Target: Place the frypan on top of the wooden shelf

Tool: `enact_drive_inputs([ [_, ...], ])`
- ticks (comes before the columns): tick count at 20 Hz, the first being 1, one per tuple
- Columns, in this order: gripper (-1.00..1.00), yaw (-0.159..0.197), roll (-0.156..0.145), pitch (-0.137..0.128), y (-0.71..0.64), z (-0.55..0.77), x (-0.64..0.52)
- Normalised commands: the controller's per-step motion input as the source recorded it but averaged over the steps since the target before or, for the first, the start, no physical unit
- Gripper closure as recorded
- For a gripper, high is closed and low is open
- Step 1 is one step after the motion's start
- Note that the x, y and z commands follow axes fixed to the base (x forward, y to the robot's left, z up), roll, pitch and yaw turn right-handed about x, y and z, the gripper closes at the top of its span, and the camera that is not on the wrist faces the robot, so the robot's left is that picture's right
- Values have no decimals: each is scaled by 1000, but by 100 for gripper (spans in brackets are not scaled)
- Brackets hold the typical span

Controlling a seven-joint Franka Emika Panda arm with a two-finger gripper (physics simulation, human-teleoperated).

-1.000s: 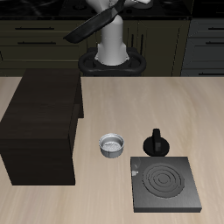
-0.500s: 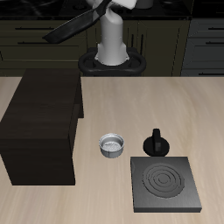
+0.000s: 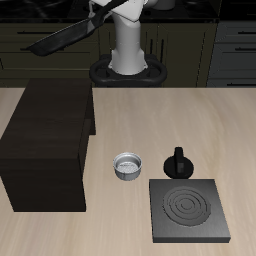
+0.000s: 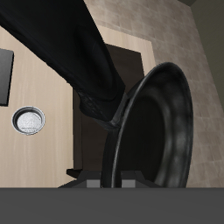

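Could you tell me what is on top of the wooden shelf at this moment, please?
Nothing rests on the wooden shelf; its flat top shows bare in the exterior view. The frypan hangs in the air above it, held by the gripper. In the wrist view, the pan covers part of the shelf.

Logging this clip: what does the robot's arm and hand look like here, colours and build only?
The arm is glossy white with rounded, tube-like segments, rising from a round black base plate. The links near the picture's upper edge are white too. No cables, labels or markings show. The hand appears in the wrist view only as grey, blocky finger parts; its overall shape cannot be made out.
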Motion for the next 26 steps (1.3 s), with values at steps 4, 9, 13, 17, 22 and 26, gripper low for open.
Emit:
enact_drive_inputs([
  [4, 100, -23, -80, 9, -519, 114, 371],
  [9, 100, 13, -50, 16, -362, 8, 385],
  [13, 100, -20, -9, 51, -236, -179, 438],
  [17, 100, 35, 6, 28, -17, -252, 274],
  [22, 100, -12, 8, 55, 42, -388, 286],
  [26, 100, 33, 21, 33, 92, -316, 194],
])
